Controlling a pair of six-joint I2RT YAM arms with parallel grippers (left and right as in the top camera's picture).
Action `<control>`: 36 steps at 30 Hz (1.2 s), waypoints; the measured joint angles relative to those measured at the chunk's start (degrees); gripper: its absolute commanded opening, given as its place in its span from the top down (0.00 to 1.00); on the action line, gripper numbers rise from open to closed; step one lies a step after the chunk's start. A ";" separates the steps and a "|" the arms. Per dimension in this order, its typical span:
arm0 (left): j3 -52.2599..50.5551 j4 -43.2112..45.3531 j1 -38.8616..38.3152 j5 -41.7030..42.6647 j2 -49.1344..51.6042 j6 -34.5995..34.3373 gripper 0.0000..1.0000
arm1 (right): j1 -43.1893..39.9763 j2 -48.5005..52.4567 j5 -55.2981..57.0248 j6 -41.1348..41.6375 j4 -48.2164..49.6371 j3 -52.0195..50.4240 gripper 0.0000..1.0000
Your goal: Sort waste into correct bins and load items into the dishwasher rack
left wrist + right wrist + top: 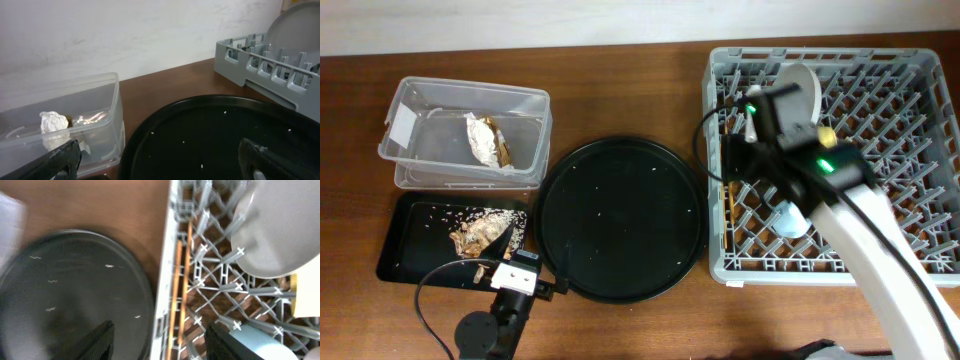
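Right wrist view: the right gripper (161, 343), jaws apart and empty, is seen above the chopsticks (176, 282); these could be snagged if it is lowered.

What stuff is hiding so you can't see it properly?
Pink cup: seen in no view; overhead, the right arm covers much of the rack.
Light-blue cup: overhead, partly under that arm; right wrist view, cut off by the bottom edge.
Chopsticks: right wrist view, blurred, so their ends are unclear.
Food scraps: overhead, too small to tell what they are.
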 measured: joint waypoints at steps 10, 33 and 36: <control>0.00 0.00 0.00 0.00 0.02 0.00 0.01 | 10.78 -25.90 -2.43 -0.87 -15.65 0.46 0.01; -0.04 0.04 0.00 0.00 -0.02 0.00 0.00 | -14.80 -78.18 -3.04 -2.56 47.43 -77.11 0.01; -0.04 0.02 0.00 0.00 -0.02 0.00 0.01 | -14.80 -78.25 -3.04 -2.56 49.77 -78.71 0.01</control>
